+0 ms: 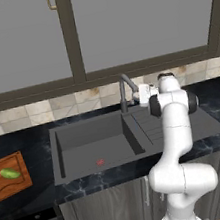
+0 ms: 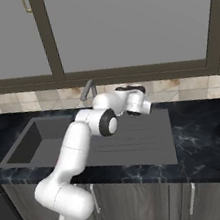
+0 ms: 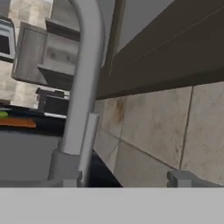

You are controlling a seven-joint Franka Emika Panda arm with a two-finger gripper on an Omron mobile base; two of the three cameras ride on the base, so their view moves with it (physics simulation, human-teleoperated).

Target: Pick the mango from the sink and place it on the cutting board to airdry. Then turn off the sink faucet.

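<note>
The mango (image 1: 10, 173) lies on the cutting board (image 1: 20, 180) on the counter left of the sink (image 1: 86, 136). In the hand view the board (image 3: 17, 123) is an orange strip at far left with the green mango (image 3: 3, 114) on it. The sink faucet (image 1: 125, 86) stands behind the basin, its stem (image 3: 83, 78) and thin lever (image 3: 89, 144) close up in the hand view. My gripper (image 1: 135, 96) is level with the faucet, just right of it. It stands open (image 3: 124, 180), with the stem's base by the left fingertip (image 3: 65, 179) and nothing gripped.
A tiny red spot (image 1: 100, 162) lies on the basin floor. The ribbed drainboard (image 1: 157, 124) is under my arm. Tiled backsplash (image 3: 166, 131) and a window frame (image 1: 76, 79) rise right behind the faucet. Black marbled counter (image 2: 206, 126) extends to the right.
</note>
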